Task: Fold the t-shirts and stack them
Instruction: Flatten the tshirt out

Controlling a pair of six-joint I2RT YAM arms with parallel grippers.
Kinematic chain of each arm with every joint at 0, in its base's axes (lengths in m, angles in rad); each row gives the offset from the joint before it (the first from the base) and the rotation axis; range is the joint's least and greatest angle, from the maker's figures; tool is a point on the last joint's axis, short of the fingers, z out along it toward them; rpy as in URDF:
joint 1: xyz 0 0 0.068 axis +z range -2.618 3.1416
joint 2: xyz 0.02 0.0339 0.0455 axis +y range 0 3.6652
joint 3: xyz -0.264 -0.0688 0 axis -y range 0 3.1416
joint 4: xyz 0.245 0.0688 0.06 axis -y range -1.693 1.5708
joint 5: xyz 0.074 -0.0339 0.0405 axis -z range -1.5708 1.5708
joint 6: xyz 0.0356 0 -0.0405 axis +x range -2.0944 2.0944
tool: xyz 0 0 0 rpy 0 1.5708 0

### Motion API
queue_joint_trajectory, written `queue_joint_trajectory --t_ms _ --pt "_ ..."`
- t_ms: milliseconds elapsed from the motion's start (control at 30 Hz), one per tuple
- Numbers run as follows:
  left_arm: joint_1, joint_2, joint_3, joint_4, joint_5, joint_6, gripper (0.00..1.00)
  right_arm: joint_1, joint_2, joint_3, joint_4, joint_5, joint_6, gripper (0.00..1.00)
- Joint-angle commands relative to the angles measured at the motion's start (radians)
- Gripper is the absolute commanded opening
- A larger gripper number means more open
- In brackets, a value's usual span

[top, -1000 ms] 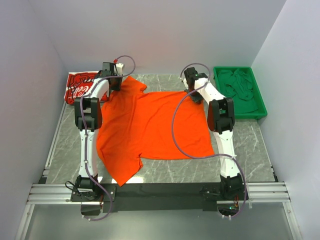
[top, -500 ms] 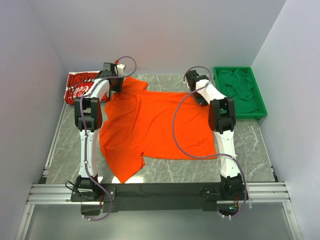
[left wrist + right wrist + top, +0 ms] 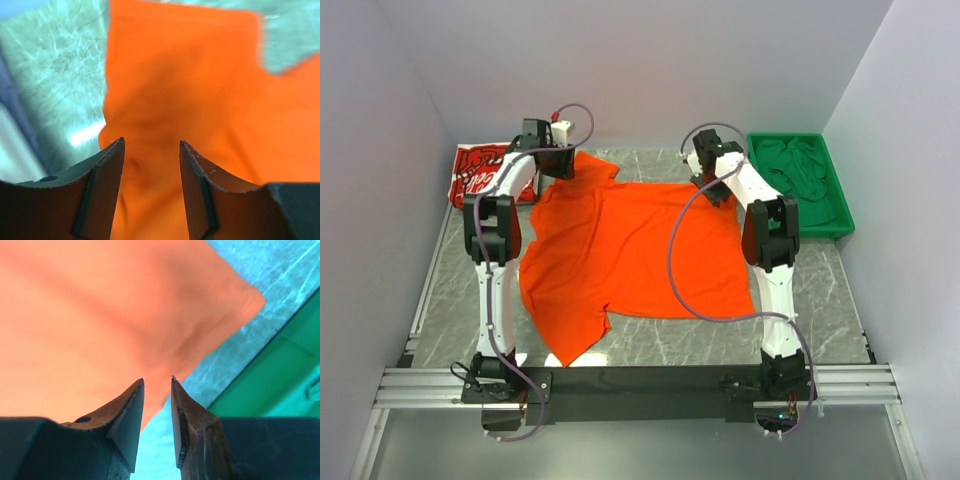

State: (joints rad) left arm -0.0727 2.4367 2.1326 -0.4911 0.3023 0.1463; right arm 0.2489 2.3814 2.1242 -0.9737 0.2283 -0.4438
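Bench carries orange tee spread flat; red tee in far-left corner. L end effector released over orange cloth; R end effector barely parted, gripping nothing.

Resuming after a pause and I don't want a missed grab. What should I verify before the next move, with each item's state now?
1. Orange t-shirt lying flat: not ok, rumpled at its far-left end.
2. Left gripper over cloth: ok, jaws open above the orange cloth.
3. Right gripper gripping the shirt's far-right corner: not ok, jaws partly open and empty.
4. Green tray clear of the shirt: ok, bare table between them.
5. Red t-shirt clear of the orange one: cannot tell, the left arm covers the gap.
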Motion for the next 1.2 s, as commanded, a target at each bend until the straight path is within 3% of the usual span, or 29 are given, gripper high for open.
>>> queue_joint_trajectory --t_ms 0,133,300,433,833,1067,1167 --pt "0.001 -0.26 -0.051 0.002 0.112 0.021 0.54 0.026 -0.184 -0.03 -0.048 -0.108 -0.015 0.36" --pt "0.004 -0.386 -0.283 -0.026 0.087 0.071 0.5 0.029 -0.278 -0.169 -0.103 -0.156 0.008 0.31" --pt "0.025 -0.415 -0.419 -0.093 0.09 0.091 0.36 0.026 -0.341 -0.351 -0.106 -0.201 0.054 0.23" --pt "0.027 -0.427 -0.532 -0.054 0.032 0.082 0.32 0.027 -0.36 -0.49 -0.062 -0.198 0.07 0.17" --pt "0.031 -0.303 -0.577 -0.003 -0.273 0.119 0.27 0.026 -0.304 -0.642 0.02 -0.118 0.088 0.12" --pt "0.071 -0.309 -0.593 0.006 -0.35 0.18 0.25 0.0 -0.297 -0.684 0.038 -0.055 0.073 0.11" --pt "0.071 -0.333 -0.573 -0.009 -0.31 0.199 0.29 0.0 -0.301 -0.678 0.03 -0.066 0.073 0.11"
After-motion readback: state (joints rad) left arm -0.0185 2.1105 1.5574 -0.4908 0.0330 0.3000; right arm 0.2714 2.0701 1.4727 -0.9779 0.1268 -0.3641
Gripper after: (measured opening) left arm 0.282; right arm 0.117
